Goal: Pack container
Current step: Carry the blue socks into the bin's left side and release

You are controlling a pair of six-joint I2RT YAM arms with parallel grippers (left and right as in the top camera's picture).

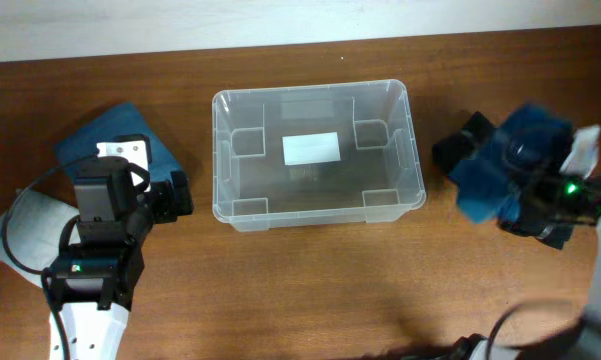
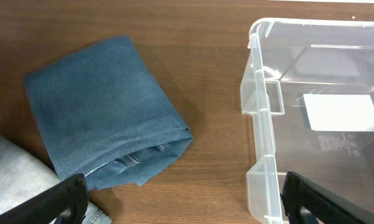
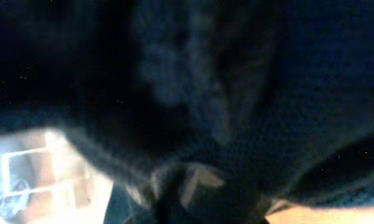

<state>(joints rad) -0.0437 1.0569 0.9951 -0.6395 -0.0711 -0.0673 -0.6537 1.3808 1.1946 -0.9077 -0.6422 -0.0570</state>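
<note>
The clear plastic container [image 1: 416, 150] stands empty in the middle of the table, with a white label [image 1: 311, 148] on its bottom. It also shows at the right of the left wrist view [image 2: 261, 112]. My left gripper [image 1: 175, 195] is open and empty, well above the table near a folded blue denim garment [image 1: 105, 135], left of the container; its fingers show wide apart [image 2: 187, 205]. My right gripper [image 1: 522, 200] is shut on a dark blue garment [image 1: 505, 160], held up right of the container. That fabric [image 3: 236, 81] fills the right wrist view and hides the fingers.
A light grey garment [image 1: 25, 225] lies at the far left beside the denim [image 2: 99, 106], and shows in the left wrist view [image 2: 12, 168]. A black garment [image 1: 465, 140] lies between the container and the right arm. A pale wall runs along the table's back edge.
</note>
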